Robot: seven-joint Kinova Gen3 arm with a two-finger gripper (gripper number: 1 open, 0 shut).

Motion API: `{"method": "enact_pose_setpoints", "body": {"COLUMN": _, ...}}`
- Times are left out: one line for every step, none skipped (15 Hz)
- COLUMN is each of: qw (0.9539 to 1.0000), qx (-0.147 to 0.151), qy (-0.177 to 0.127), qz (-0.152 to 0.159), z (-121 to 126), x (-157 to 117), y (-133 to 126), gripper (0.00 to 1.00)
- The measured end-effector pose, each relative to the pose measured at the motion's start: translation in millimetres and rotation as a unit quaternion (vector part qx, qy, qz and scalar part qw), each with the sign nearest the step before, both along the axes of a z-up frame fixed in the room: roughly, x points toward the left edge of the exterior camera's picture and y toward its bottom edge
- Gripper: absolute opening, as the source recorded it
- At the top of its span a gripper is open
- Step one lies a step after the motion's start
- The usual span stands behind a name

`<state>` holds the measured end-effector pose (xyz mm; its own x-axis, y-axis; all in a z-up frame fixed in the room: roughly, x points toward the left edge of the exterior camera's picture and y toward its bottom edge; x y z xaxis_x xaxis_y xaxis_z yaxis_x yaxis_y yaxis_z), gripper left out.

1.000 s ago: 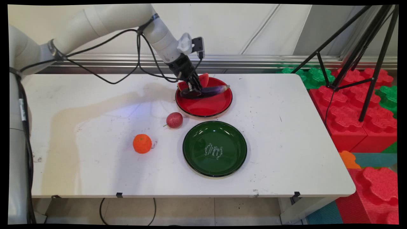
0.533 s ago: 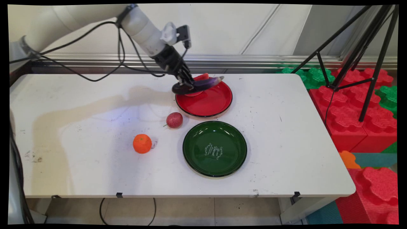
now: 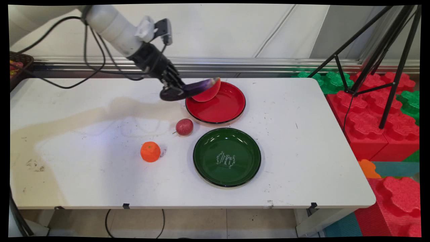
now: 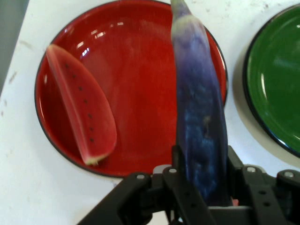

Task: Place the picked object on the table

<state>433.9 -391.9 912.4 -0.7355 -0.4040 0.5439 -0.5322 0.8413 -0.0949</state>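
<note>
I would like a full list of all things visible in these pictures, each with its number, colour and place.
eggplant: 1, purple, lifted off the table in the jaws, over the red plate's left edge
watermelon slice: 1, red, lying on the red plate
red plate: 1, red, table's far middle
green plate: 1, dark green, nearer than the red plate
round fruit: 1, reddish, left of both plates
orange: 1, orange, left of the green plate
table: 1, white
foam blocks: several, red and green, right
tripod: 1, black, right
gripper: 1, black, jaws closed on the eggplant
</note>
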Motion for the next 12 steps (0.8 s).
{"method": "enact_pose_setpoints", "body": {"qw": 1.0, "qx": 0.002, "qy": 0.0, "qz": 0.002, "z": 1.9, "x": 5.5, "y": 7.7, "gripper": 0.0}}
{"method": "enact_pose_setpoints", "body": {"qw": 1.0, "qx": 0.006, "qy": -0.002, "qz": 0.003, "z": 3.3, "x": 12.3, "y": 16.5, "gripper": 0.0}}
{"method": "enact_pose_setpoints", "body": {"qw": 0.9999, "qx": 0.009, "qy": -0.005, "qz": 0.006, "z": 3.8, "x": 19.2, "y": 24.7, "gripper": 0.0}}
{"method": "enact_pose_setpoints", "body": {"qw": 0.9999, "qx": 0.012, "qy": -0.01, "qz": 0.007, "z": 3.6, "x": 25.2, "y": 31.2, "gripper": 0.0}}
{"method": "enact_pose_setpoints", "body": {"qw": 0.9997, "qx": 0.015, "qy": -0.016, "qz": 0.009, "z": 2.7, "x": 32.2, "y": 38.4, "gripper": 0.0}}
{"method": "enact_pose_setpoints", "body": {"qw": 0.9995, "qx": 0.019, "qy": -0.025, "qz": 0.008, "z": 1.2, "x": 39.0, "y": 44.5, "gripper": 0.0}}
{"method": "enact_pose_setpoints", "body": {"qw": 0.9992, "qx": 0.022, "qy": -0.033, "qz": 0.009, "z": -0.7, "x": 44.8, "y": 49.5, "gripper": 0.0}}
{"method": "enact_pose_setpoints", "body": {"qw": 0.9988, "qx": 0.026, "qy": -0.04, "qz": 0.01, "z": -3.2, "x": 51.2, "y": 54.9, "gripper": 0.0}}
{"method": "enact_pose_setpoints", "body": {"qw": 0.9983, "qx": 0.031, "qy": -0.047, "qz": 0.011, "z": -6.5, "x": 57.2, "y": 59.5, "gripper": 0.0}}
{"method": "enact_pose_setpoints", "body": {"qw": 0.9979, "qx": 0.035, "qy": -0.053, "qz": 0.012, "z": -9.8, "x": 61.8, "y": 62.7, "gripper": 0.0}}
{"method": "enact_pose_setpoints", "body": {"qw": 0.9974, "qx": 0.04, "qy": -0.059, "qz": 0.013, "z": -14.2, "x": 66.6, "y": 65.9, "gripper": 0.0}}
{"method": "enact_pose_setpoints", "body": {"qw": 0.9969, "qx": 0.044, "qy": -0.063, "qz": 0.014, "z": -18.7, "x": 70.0, "y": 67.3, "gripper": 0.0}}
